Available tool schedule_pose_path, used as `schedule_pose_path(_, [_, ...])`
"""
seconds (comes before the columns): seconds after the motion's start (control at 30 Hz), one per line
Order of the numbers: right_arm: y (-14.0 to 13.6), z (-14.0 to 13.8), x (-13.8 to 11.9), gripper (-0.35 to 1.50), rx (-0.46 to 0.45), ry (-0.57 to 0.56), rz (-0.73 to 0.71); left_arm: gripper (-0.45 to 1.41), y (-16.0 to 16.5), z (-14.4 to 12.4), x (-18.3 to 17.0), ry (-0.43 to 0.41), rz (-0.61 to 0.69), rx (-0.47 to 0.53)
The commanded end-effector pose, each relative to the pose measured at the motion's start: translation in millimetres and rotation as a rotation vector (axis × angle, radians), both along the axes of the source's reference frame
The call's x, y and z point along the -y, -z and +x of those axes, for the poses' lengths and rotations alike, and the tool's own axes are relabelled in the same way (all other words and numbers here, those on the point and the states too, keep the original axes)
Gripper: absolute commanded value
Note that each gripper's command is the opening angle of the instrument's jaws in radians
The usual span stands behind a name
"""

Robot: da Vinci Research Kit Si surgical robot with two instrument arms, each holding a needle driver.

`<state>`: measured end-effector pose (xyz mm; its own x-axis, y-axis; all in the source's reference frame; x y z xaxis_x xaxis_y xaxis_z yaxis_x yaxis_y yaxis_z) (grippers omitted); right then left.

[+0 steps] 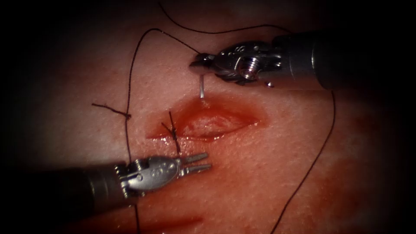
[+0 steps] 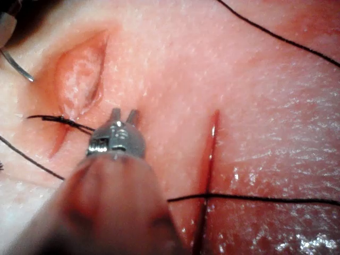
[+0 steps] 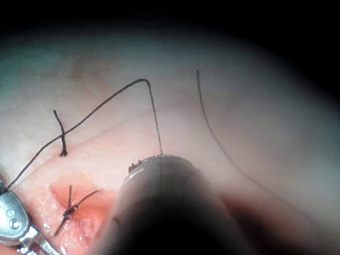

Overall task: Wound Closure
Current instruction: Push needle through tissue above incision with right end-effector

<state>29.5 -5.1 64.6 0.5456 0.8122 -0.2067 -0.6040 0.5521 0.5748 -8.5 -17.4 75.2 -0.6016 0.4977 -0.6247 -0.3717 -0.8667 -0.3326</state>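
1. The right tool (image 1: 200,66) holds the needle (image 1: 202,88) near its thread end, jaws closed on it. The curve hangs down from the jaws, and its tip sits at the upper edge of the cut (image 1: 212,123), touching or just above the tissue (image 1: 281,164); I cannot tell whether it has entered.
2. The left tool (image 1: 197,162) lies just below the left end of the cut, jaws a little apart and holding nothing.
3. A tied stitch (image 1: 174,130) crosses the left end of the cut, with short cut ends standing up from it. A separate short piece of knotted thread (image 1: 329,130) lies to the left of the cut.
4. The thread runs from the right tool in a long loop over the tissue, down the left side past the left tool, with another strand curving down the right side.
5. Handling, as a judgement: the needle is stiff, thin and slick, so it is best gripped on its body, away from the tip, or it may twist in the jaws. The thread is limp and snags easily. The tissue is soft and wet and would tear if pulled hard.
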Motion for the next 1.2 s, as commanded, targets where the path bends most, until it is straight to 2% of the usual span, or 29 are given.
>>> schedule_pose_path(0.03, [-0.4,0.7,-0.6,-0.35,0.006,0.011,0.076,0.01,-0.5,-0.5,0.0,0.0,0.001,0.0])
schedule_pose_path(0.13, [-0.2,1.1,-0.5,-0.35,0.005,0.043,0.187,0.01,-0.6,-0.7,-0.2,0.0,0.003,0.0])
schedule_pose_path(0.33, [-0.2,1.7,0.6,-0.35,-0.06,0.092,0.381,0.01,-0.7,-0.7,-0.3,0.0,0.003,0.001])
schedule_pose_path(0.5, [-0.6,1.7,2.5,-0.35,-0.084,0.118,0.462,0.01,-0.6,-0.6,-0.5,0.0,0.005,0.001])
schedule_pose_path(0.6, [-0.2,1.9,5.0,-0.35,-0.119,0.16,0.517,0.01,-0.6,-0.7,-0.7,0.0,0.007,0.001])
schedule_pose_path(0.87, [1.1,2.0,6.8,-0.35,-0.141,0.154,0.567,0.01,-0.5,-0.6,-0.8,-0.002,0.01,0.004])
schedule_pose_path(1.07, [0.4,2.1,5.8,-0.35,-0.234,0.051,0.52,0.01,-0.4,-0.5,-0.8,-0.002,0.01,0.004])
schedule_pose_path(1.13, [-0.3,1.8,5.2,0.34,-0.38,0.058,0.378,0.01,-0.4,-0.5,-0.7,-0.002,0.01,0.004])
schedule_pose_path(1.2, [-1.0,1.5,4.8,0.94,-0.433,0.054,0.255,0.01,-0.3,-0.4,-0.6,-0.003,0.01,0.004])
